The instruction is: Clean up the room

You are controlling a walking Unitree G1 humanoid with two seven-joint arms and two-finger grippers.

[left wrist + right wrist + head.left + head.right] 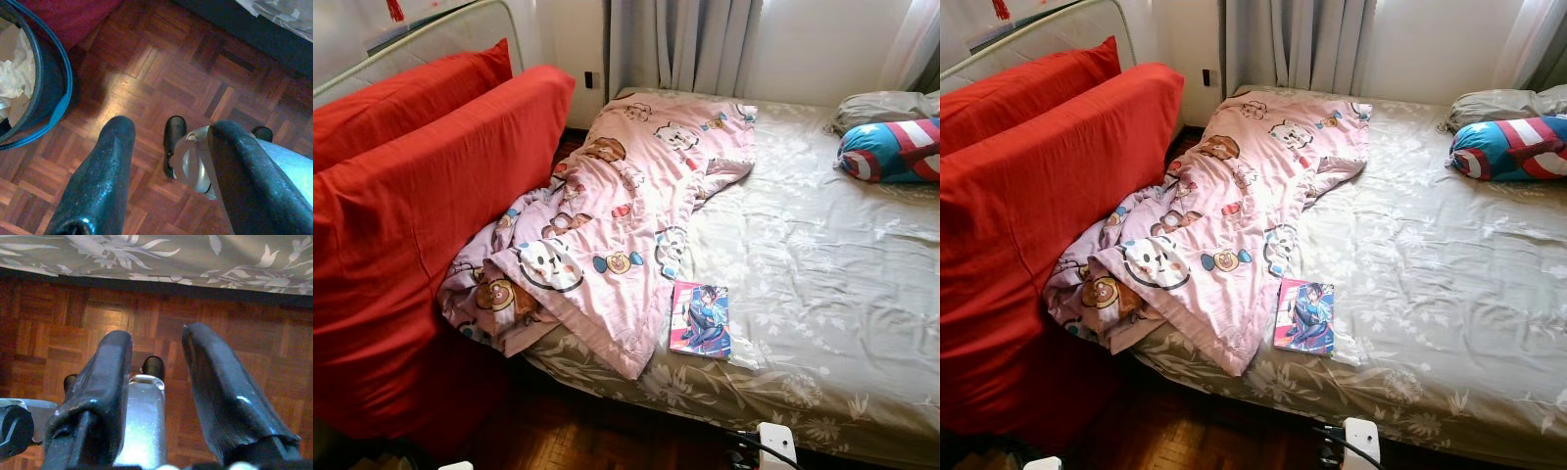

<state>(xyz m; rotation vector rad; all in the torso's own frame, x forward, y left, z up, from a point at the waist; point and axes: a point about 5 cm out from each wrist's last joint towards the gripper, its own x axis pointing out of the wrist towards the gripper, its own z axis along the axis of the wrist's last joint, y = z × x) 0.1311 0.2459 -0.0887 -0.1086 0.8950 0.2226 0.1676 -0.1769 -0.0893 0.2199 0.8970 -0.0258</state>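
A pink cartoon-print quilt (607, 215) lies crumpled across the left half of the bed (822, 264) and spills over its near left corner. A colourful comic book (701, 319) lies flat on the grey floral sheet near the front edge, just right of the quilt. My left gripper (173, 129) hangs open over the parquet floor, with nothing between its fingers. My right gripper (157, 338) also hangs open and empty above the floor, close to the bed's draped edge (161, 259).
Large red cushions (401, 225) stand against the bed's left side. A round shield-pattern pillow (891, 149) and a grey pillow (881, 106) lie at the far right. A blue-rimmed bin (49, 93) holding crumpled paper (14, 78) stands on the floor near my left gripper. Curtains (685, 44) hang behind the bed.
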